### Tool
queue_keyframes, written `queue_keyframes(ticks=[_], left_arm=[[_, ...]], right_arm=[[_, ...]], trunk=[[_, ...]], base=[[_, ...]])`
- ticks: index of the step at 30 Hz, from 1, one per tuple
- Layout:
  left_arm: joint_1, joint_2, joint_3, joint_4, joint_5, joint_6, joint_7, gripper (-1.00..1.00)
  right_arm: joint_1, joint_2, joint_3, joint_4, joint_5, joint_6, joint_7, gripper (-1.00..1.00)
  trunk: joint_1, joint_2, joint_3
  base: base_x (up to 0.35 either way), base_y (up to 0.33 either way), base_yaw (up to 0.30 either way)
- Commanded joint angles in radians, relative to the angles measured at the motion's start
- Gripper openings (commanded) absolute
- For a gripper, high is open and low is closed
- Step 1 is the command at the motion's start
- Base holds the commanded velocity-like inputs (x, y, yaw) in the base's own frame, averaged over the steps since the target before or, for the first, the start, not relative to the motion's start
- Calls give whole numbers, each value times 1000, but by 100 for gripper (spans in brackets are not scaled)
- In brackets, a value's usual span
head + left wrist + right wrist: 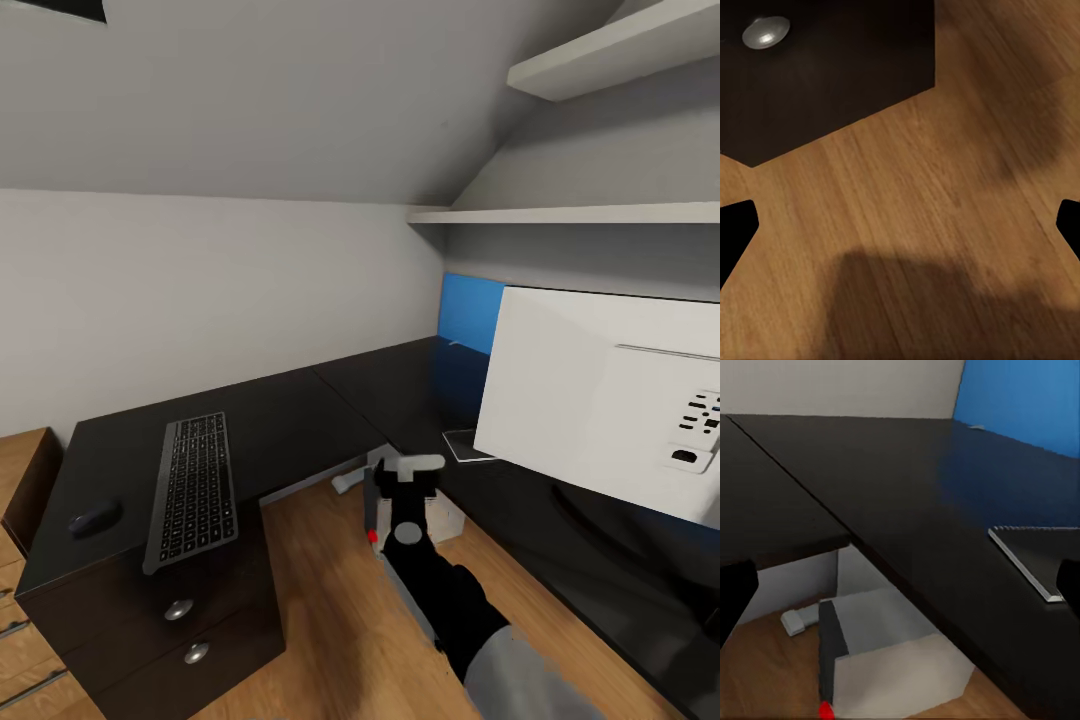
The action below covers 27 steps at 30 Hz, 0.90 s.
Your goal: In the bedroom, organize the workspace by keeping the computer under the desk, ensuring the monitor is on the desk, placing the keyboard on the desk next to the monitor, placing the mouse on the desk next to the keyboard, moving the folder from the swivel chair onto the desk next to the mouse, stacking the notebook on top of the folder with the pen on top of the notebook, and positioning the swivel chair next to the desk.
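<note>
Glossy black desk (300, 410), white-backed monitor (600, 390), grey keyboard (193, 488)

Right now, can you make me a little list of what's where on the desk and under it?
desk: long black L-shaped top
keyboard: flat on the desk's left part
mouse: on the desk, left of the keyboard
monitor: on the right part, white back showing
computer: on the floor under the desk
right hand: raised over the floor near the computer, open

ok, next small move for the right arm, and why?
Probably ease the open right tool forward to the computer and nudge it further under the desk: it sits on the floor just ahead of the tool, partly poking out past the desk edge.
</note>
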Motion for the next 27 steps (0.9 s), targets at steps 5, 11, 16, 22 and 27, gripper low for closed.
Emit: queue_keyframes(ticks=[5, 11, 16, 22, 27], left_arm=[[-1, 1, -5, 4, 10, -7, 6, 100], [-1, 1, -10, 5, 5, -10, 6, 100], [-1, 0, -11, 5, 6, -10, 6, 100], [-1, 0, -11, 5, 7, -10, 6, 100], [-1, 0, -11, 5, 7, -10, 6, 100]], right_arm=[[-228, -6, -127, 445, -9, -93, 168, 100], [-327, -46, -203, 671, -13, -208, 256, 100], [-334, -51, -236, 696, -13, -225, 280, 100], [-330, -46, -239, 702, -11, -267, 297, 100], [-329, -45, -239, 703, -11, -276, 300, 100]], trunk=[[0, -1, -1], [0, -1, -1], [0, -1, -1], [0, -1, -1], [0, -1, -1]], base=[[0, 0, 0], [0, 0, 0], [0, 0, 0], [0, 0, 0], [0, 0, 0]])
